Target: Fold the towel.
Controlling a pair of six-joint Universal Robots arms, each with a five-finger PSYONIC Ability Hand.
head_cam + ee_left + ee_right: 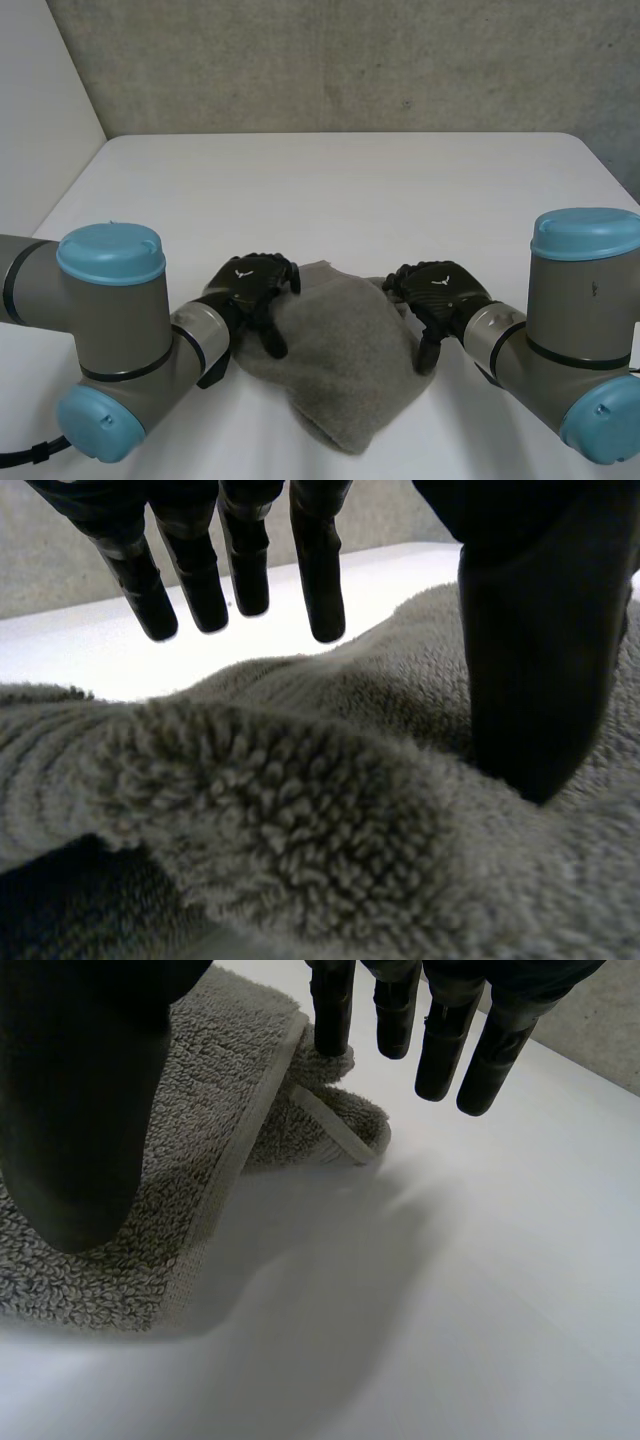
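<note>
The grey towel (340, 350) lay bunched at the middle of the table's (330, 180) near edge. The left hand (252, 285) at its left edge and the right hand (440, 290) at its right edge had straight fingers and gripped nothing. It looked soft, limp and light, and was probably best pinched at a hemmed corner (345, 1130).

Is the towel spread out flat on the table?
No, in the head view the towel lies bunched in a rumpled heap between the left hand and the right hand.
</note>
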